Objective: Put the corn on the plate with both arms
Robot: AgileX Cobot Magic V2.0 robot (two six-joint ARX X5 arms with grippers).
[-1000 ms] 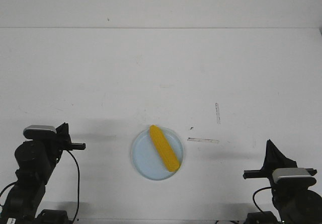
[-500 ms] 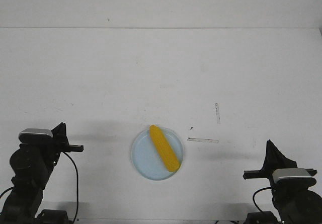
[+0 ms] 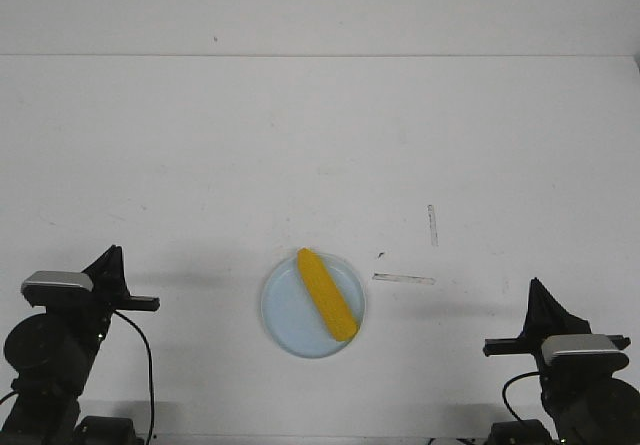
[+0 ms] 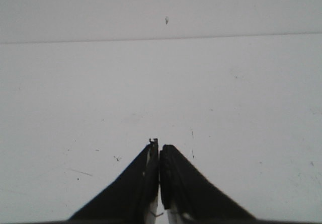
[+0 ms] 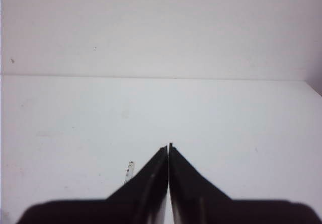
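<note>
- Your corn [image 3: 327, 294] lies on the plate [image 3: 284, 317], near the middle of the worktop [image 3: 320, 145] and toward its near edge.
- The cob runs diagonally across the right half of the plate: its narrower end points far and left, its blunter end sits near and right, close to the rim.
- The plate stands between your two arms, well apart from both.
- Your left gripper [image 3: 112, 262] is at the near left corner, well to the left of the plate, touching nothing you can see.
- Your right gripper [image 3: 540, 293] is at the near right corner, well to the right of the plate, also clear of everything.
- In the left wrist view the left gripper [image 4: 159, 146] has its jaws pressed together with only a hairline seam between them; they hold nothing, and only bare worktop shows past the tips.
- In the right wrist view the right gripper [image 5: 168, 146] has its jaws closed tip to tip as well, holding nothing.
- Neither wrist view shows the corn; a sliver of the plate's edge shows at the lower left corner of the right one.
- Two thin pale marks [image 3: 404, 279] lie on the worktop just right of the plate, one running left to right and one near to far.
- You have no readable brand, label or writing in any view.
</note>
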